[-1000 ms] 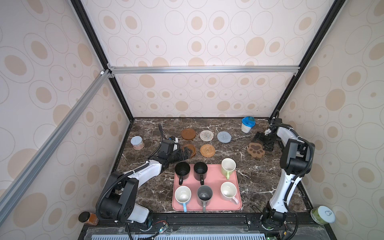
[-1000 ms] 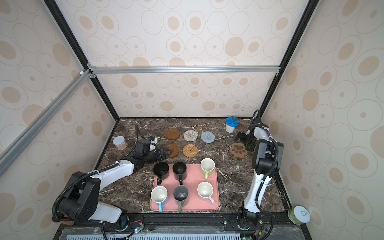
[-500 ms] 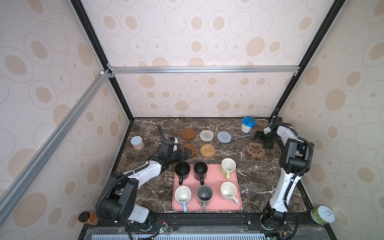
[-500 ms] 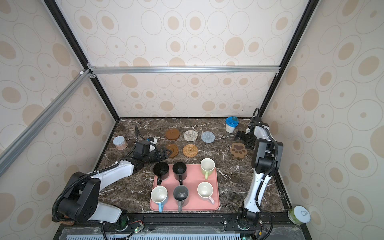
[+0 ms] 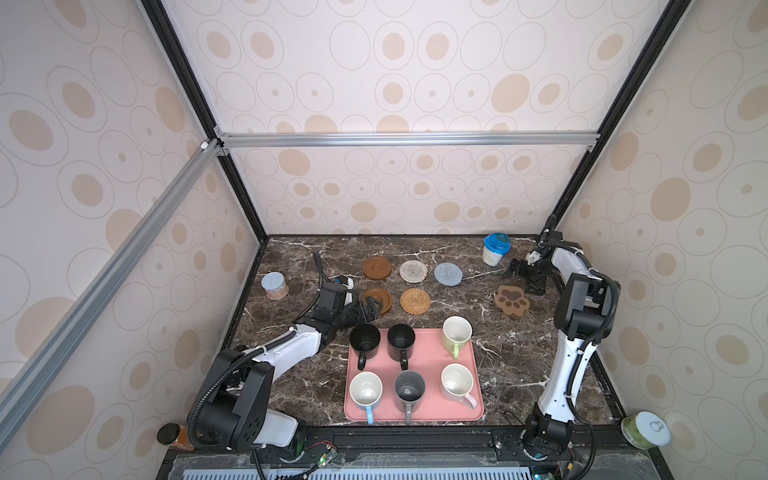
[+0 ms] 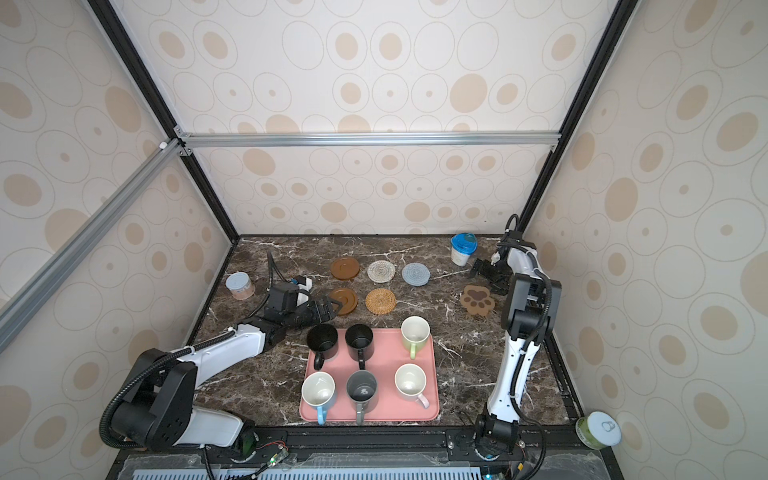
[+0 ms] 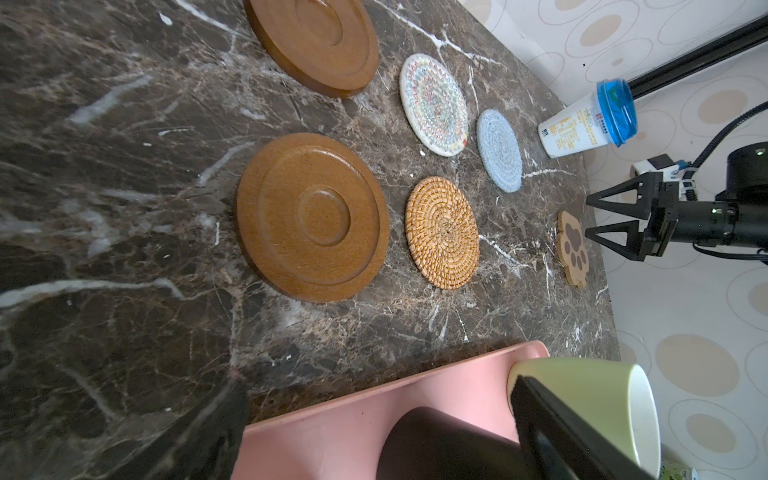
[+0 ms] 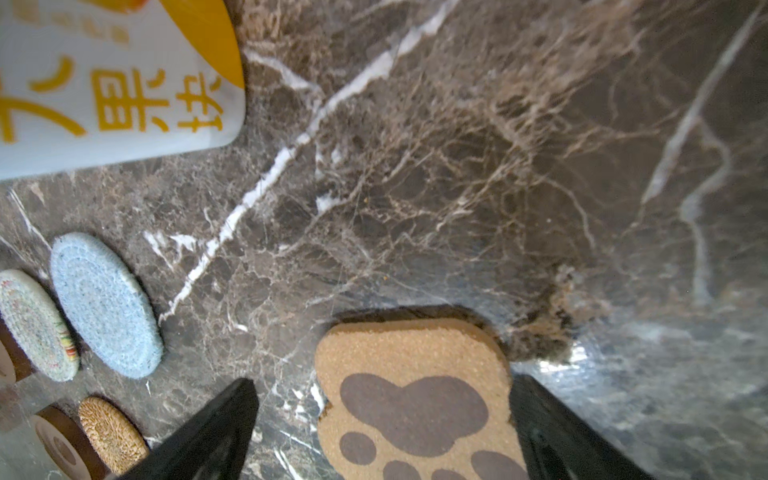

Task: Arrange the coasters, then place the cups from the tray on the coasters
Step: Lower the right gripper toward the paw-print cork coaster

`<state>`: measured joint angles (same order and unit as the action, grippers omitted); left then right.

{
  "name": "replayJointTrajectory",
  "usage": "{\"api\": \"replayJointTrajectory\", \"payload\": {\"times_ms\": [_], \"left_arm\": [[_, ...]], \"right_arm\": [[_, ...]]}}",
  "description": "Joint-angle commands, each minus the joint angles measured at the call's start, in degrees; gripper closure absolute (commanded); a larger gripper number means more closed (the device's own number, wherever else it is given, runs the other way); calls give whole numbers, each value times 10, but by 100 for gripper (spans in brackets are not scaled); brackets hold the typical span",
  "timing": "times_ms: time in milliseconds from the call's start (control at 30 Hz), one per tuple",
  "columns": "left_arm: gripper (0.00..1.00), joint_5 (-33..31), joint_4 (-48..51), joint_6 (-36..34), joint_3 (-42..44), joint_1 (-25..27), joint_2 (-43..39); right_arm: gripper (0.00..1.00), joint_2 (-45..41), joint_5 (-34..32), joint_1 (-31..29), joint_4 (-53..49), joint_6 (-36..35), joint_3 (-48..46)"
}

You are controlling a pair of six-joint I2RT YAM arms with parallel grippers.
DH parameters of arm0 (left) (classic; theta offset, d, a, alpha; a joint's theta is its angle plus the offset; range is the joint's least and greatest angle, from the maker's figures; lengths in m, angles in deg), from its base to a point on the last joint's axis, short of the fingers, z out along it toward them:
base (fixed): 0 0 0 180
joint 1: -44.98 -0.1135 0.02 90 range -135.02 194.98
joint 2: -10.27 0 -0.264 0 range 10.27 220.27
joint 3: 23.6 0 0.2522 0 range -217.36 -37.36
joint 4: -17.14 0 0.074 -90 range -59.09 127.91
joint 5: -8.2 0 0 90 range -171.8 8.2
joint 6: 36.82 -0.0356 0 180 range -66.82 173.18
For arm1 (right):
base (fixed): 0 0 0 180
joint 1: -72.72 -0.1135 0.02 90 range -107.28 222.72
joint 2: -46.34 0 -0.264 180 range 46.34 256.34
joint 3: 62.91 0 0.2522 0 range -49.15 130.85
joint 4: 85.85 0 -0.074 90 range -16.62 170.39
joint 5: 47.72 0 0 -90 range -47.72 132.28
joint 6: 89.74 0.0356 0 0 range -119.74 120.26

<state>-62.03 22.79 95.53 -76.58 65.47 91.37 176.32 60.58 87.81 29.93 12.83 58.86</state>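
Six coasters lie on the marble: two brown discs (image 5: 376,268) (image 5: 376,300), a whitish woven one (image 5: 413,271), a grey-blue one (image 5: 448,274), a rattan round (image 5: 415,301) and a paw-shaped one (image 5: 512,300) apart at the right. The pink tray (image 5: 428,357) holds six cups, among them two black (image 5: 365,338) and a light green one (image 5: 456,331). My left gripper (image 5: 372,311) hangs open between the nearer brown disc and the tray's far edge (image 7: 332,399). My right gripper (image 5: 512,271) is open and empty just behind the paw coaster (image 8: 415,374).
A blue-lidded white tub (image 5: 495,249) stands at the back right, close to the right gripper. A grey-lidded jar (image 5: 274,286) sits by the left wall. A green can (image 5: 645,430) and a small dark-lidded jar (image 5: 170,436) rest outside the table's front corners.
The right gripper has drifted slightly left, away from the wall. The left gripper has barely moved. No coaster or cup has moved.
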Motion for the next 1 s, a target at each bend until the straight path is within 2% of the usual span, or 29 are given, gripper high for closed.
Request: {"api": "replayJointTrajectory", "payload": {"times_ms": [0, 533, 700, 967], "left_arm": [[0, -7, -8, 7, 2, -4, -13], [0, -6, -9, 6, 1, -4, -9], [0, -3, -8, 5, -4, -3, -7], [0, -5, -3, 6, -7, -4, -9]], "right_arm": [[1, 11, 11, 2, -35, -22, 13], [2, 3, 35, 2, -33, -35, -41], [1, -24, -7, 2, -11, -28, -57], [1, -35, -46, 2, -2, -13, -22]]}}
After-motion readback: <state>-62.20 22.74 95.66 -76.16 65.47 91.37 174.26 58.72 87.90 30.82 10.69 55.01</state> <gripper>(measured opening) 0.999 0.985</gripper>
